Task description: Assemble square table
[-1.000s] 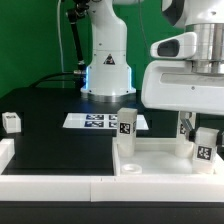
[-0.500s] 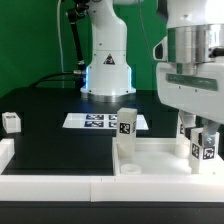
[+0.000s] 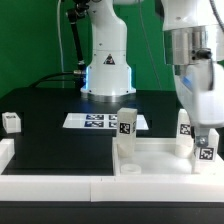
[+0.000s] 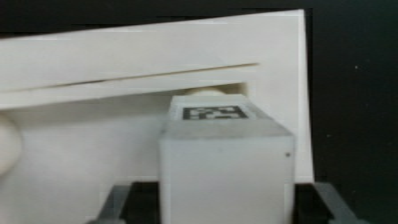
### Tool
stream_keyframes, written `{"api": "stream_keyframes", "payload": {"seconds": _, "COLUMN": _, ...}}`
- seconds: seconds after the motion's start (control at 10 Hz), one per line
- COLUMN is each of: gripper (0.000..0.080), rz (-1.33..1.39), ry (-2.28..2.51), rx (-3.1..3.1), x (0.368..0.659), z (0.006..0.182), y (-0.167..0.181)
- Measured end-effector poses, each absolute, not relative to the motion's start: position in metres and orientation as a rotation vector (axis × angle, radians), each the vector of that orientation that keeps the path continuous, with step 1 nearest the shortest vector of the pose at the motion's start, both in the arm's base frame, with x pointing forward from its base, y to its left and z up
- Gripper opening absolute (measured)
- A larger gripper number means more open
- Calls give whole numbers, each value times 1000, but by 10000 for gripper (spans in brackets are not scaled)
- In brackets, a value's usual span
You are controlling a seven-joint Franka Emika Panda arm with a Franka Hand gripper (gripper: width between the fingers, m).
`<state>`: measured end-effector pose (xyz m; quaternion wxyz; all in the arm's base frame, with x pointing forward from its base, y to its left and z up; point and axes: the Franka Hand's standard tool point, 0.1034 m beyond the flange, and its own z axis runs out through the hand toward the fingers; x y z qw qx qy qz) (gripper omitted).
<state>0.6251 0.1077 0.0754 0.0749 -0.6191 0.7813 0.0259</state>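
The square table's white slab lies at the exterior view's right front, hollow face up. My gripper reaches straight down over its right end, shut on a small white tagged leg that stands upright on the slab. In the wrist view that leg fills the gap between my gripper's dark fingers, with the slab's rim behind it. A second leg stands upright at the slab's left end. A third leg stands just behind the held one.
Another loose leg sits at the exterior view's far left on the black worktop. The marker board lies in front of the robot's base. A low white wall edges the worktop's front.
My hand has turned about its vertical axis over the slab's right end, showing its narrow side now instead of its broad one. The leg stays gripped between the fingers.
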Motion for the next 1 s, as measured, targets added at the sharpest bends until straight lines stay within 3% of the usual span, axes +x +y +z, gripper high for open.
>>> {"api": "stream_keyframes", "payload": {"seconds": 0.2, "gripper": 300, "rz": 80, "ry": 2581, "rx": -1443, "x": 624, "z": 77, "y": 109}}
{"api": "stream_keyframes", "payload": {"seconds": 0.7, "gripper": 310, "rz": 42, "ry": 2578, "rx": -1390, "x": 620, "z": 75, "y": 106}}
{"api": "stream_keyframes", "payload": {"seconds": 0.8, "gripper": 502, "rz": 40, "ry": 2573, "rx": -1400, "x": 620, "z": 74, "y": 106}}
{"api": "stream_keyframes", "payload": {"seconds": 0.9, "gripper": 605, "rz": 40, "ry": 2569, "rx": -1405, "x": 620, "z": 75, "y": 106}}
{"api": "stream_keyframes", "payload": {"seconds": 1.0, "gripper": 636, "rz": 35, "ry": 2539, "rx": -1456, "x": 615, "z": 80, "y": 102}}
